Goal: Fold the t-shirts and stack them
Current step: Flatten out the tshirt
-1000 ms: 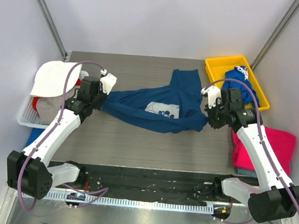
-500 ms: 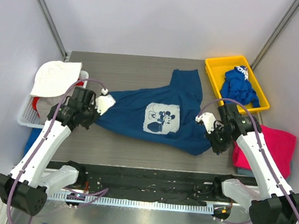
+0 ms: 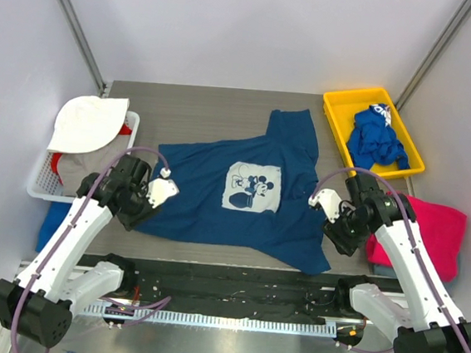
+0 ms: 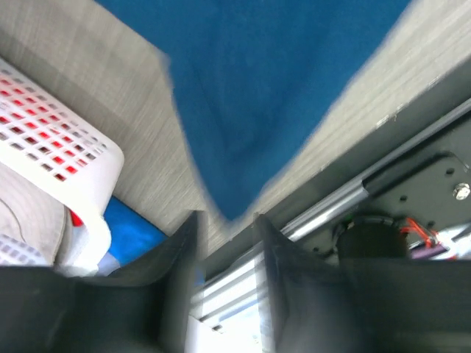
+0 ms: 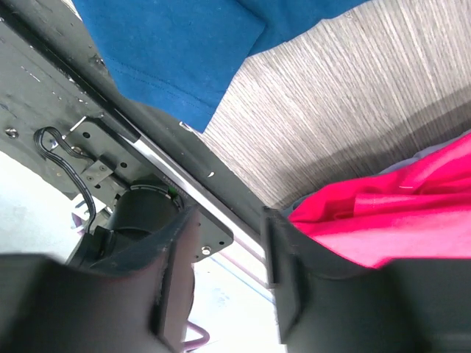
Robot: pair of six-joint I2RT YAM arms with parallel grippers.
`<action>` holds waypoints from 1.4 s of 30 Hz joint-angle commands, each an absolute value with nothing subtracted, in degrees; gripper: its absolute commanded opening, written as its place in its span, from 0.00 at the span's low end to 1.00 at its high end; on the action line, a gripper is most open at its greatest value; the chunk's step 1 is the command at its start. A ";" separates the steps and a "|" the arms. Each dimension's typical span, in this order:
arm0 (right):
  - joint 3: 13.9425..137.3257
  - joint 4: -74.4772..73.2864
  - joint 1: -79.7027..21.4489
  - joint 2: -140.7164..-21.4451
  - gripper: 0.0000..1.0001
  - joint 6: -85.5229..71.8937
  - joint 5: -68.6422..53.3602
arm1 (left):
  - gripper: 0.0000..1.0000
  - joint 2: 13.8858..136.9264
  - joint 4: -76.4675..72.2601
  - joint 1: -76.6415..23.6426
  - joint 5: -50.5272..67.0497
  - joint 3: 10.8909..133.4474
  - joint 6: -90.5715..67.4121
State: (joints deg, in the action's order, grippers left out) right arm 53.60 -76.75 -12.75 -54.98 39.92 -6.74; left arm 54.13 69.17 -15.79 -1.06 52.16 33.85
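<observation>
The navy t-shirt [image 3: 216, 200] with a white cartoon-mouse print [image 3: 253, 186] lies spread flat in the middle of the table. My left gripper [image 3: 136, 215] hovers at its near-left corner, open and empty; in the left wrist view that corner [image 4: 235, 132] ends just beyond the gripper [image 4: 224, 243]. My right gripper [image 3: 346, 240] stands open by the near-right corner, with nothing between its fingers [image 5: 176, 257]. The shirt's edge [image 5: 169, 51] shows at upper left there. The magenta-pink t-shirt [image 3: 430, 233] lies at the right. The royal-blue t-shirt [image 3: 377, 138] sits crumpled in the yellow tray [image 3: 343, 103].
A white basket [image 3: 43, 183] holding a white cloth [image 3: 86, 125] and red items stands at the left edge. A blue item [image 4: 132, 235] lies beside the basket. The black rail [image 3: 233, 289] runs along the table's near edge, close under both grippers.
Both arms drew the navy shirt toward the near edge, so it went from bunched to flat. Both grippers then opened and let go of its corners.
</observation>
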 commanded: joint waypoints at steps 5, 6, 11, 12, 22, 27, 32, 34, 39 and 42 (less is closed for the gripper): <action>55.46 -79.81 -13.01 -55.80 0.51 40.78 -5.10 | 0.76 52.56 68.47 -15.91 -2.72 50.27 35.25; 55.55 -78.41 -13.09 -56.07 0.51 40.35 -4.84 | 0.79 52.91 66.03 -15.91 -3.59 50.36 34.98; 54.49 -56.38 -13.01 -60.19 0.57 32.98 2.08 | 0.96 55.45 44.63 -15.91 -6.85 50.80 27.89; 54.49 -52.25 -13.09 -63.25 0.59 31.31 3.15 | 0.98 56.76 41.25 -15.91 -7.29 51.06 26.82; 64.41 -14.26 -13.36 -87.93 0.93 21.01 13.70 | 1.00 88.04 24.79 -15.91 -9.05 71.42 17.14; 73.10 -8.62 -13.45 -99.83 0.93 21.44 15.73 | 1.00 101.13 22.24 -16.00 -11.68 79.18 16.87; 79.08 -6.06 -13.36 -109.05 0.93 22.58 15.65 | 1.00 109.32 21.45 -16.08 -14.94 84.90 19.59; 80.76 -5.80 -13.36 -111.35 0.93 22.67 16.08 | 1.00 112.40 20.57 -16.08 -17.57 86.39 20.56; 84.46 -5.45 -13.36 -115.66 0.93 22.59 15.91 | 1.00 116.97 20.48 -16.08 -18.81 88.33 23.11; 85.60 -5.36 -13.36 -117.33 0.93 22.67 16.08 | 1.00 118.56 20.30 -16.08 -20.12 89.20 23.91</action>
